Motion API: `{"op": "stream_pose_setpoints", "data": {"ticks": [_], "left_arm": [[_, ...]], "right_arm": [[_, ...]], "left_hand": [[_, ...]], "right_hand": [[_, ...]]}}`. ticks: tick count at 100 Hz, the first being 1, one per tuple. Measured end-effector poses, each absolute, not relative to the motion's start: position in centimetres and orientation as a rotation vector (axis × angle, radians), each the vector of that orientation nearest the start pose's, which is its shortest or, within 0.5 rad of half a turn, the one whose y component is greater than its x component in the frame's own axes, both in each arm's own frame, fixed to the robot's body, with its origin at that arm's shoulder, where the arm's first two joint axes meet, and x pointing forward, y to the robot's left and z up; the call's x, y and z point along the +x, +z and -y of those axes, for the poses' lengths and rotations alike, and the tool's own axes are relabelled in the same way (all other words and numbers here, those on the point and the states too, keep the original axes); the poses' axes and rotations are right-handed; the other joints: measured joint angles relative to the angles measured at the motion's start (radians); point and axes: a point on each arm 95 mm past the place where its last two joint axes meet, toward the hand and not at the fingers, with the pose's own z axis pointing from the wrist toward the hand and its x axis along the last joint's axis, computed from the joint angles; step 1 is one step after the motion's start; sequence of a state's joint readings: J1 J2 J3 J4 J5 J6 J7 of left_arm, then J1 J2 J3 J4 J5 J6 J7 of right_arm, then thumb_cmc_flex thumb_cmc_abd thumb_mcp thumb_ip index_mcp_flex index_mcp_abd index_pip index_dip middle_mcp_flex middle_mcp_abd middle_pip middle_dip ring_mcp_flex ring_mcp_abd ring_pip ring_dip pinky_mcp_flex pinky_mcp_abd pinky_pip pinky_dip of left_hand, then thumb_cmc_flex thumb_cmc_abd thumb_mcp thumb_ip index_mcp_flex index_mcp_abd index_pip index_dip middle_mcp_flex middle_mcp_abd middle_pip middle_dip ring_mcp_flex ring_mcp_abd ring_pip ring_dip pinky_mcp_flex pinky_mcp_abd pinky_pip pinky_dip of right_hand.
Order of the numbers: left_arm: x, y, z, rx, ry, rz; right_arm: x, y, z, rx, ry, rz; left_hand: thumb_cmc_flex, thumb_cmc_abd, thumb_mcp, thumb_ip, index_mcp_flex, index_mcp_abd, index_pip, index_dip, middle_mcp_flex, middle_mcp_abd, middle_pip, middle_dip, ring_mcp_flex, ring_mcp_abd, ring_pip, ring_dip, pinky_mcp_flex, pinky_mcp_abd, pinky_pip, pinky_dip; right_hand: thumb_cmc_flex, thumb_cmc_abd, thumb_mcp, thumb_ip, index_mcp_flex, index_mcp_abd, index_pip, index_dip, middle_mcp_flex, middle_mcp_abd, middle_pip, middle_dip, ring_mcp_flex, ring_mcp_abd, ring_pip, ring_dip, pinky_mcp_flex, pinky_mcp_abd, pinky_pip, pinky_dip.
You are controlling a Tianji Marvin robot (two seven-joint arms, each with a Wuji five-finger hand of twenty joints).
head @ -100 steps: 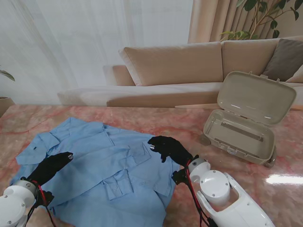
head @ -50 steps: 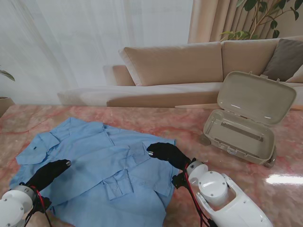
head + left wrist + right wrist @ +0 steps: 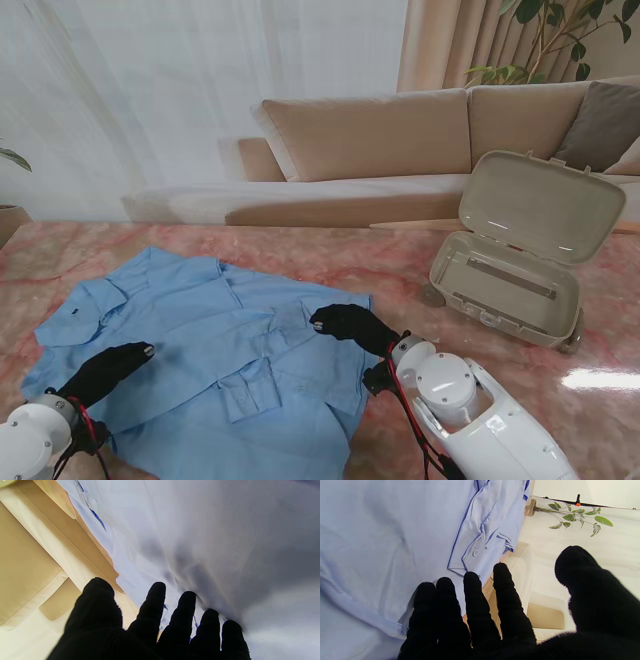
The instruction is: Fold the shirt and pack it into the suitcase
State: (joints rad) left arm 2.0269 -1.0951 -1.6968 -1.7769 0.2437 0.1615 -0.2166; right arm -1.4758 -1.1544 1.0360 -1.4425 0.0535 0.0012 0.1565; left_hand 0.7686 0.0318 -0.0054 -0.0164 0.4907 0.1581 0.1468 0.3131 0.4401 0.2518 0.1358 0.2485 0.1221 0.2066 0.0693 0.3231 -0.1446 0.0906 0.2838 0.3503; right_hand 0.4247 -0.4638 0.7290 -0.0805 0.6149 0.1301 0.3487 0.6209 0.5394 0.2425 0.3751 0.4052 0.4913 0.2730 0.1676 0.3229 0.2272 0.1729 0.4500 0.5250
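Light-blue fabric, the shirt (image 3: 210, 350), is shown spread over the left and middle of the pink marble table (image 3: 400, 265) in the stand's view, partly folded, with a cuffed sleeve lying across its middle. The beige suitcase (image 3: 510, 265) stands well apart on the right, its lid raised and its tray bare. The black-gloved left hand (image 3: 105, 368) hovers just over the shirt's left part; the right hand (image 3: 350, 325) is over the shirt near its right edge. In the left wrist view, the fingers (image 3: 185, 615) are seen extended and slightly apart over the cloth (image 3: 212, 542), nothing being gripped. In the right wrist view, four fingers (image 3: 472, 597) are held close together and straight, the thumb set apart, over the shirt (image 3: 382, 535) beside a buttoned cuff (image 3: 475, 552); whether the fingertips press the fabric or merely hover cannot be told.
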Motion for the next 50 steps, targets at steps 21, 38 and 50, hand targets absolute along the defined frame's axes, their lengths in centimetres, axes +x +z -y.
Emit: {"op": "stream_pose_setpoints", "data": {"ticks": [21,38,50], "left_arm": [[28.6,-36.3,-13.3,-2.276,-1.405,-0.919],[27.7,-36.1,-12.2,-2.280,-1.397,-0.966],[27.0,-36.0,-11.3,-2.278,-1.386,-0.999]], "right_arm": [[40.4,-38.2,-6.0,-2.181,-1.752,1.104],[41.8,-37.9,-5.4,-2.206,-1.748,1.166],[42.7,-37.6,-4.9,-2.233,-1.749,1.192]], "left_hand": [[0.000,0.000,0.000,0.000,0.000,0.000,0.000,0.000,0.000,0.000,0.000,0.000,-0.004,-0.017,-0.012,-0.006,-0.005,-0.015,-0.017,-0.001],[0.000,0.000,0.000,0.000,0.000,0.000,0.000,0.000,0.000,0.000,0.000,0.000,-0.006,-0.020,-0.012,-0.006,-0.004,-0.015,-0.017,-0.001],[0.000,0.000,0.000,0.000,0.000,0.000,0.000,0.000,0.000,0.000,0.000,0.000,-0.006,-0.021,-0.012,-0.006,-0.001,-0.015,-0.009,0.002]], "right_hand": [[0.007,0.000,0.001,0.000,0.000,0.000,0.000,0.007,0.002,-0.001,0.004,0.000,0.000,-0.042,0.008,0.000,0.001,-0.055,0.017,0.003],[0.007,0.000,0.001,0.000,0.001,0.000,0.000,0.008,0.010,-0.002,0.006,0.000,0.000,-0.055,0.009,0.000,0.001,-0.069,0.025,0.003],[0.007,0.000,0.001,0.000,0.001,0.000,0.000,0.008,0.011,-0.002,0.006,0.000,0.000,-0.055,0.009,0.000,0.001,-0.070,0.026,0.003]]}}
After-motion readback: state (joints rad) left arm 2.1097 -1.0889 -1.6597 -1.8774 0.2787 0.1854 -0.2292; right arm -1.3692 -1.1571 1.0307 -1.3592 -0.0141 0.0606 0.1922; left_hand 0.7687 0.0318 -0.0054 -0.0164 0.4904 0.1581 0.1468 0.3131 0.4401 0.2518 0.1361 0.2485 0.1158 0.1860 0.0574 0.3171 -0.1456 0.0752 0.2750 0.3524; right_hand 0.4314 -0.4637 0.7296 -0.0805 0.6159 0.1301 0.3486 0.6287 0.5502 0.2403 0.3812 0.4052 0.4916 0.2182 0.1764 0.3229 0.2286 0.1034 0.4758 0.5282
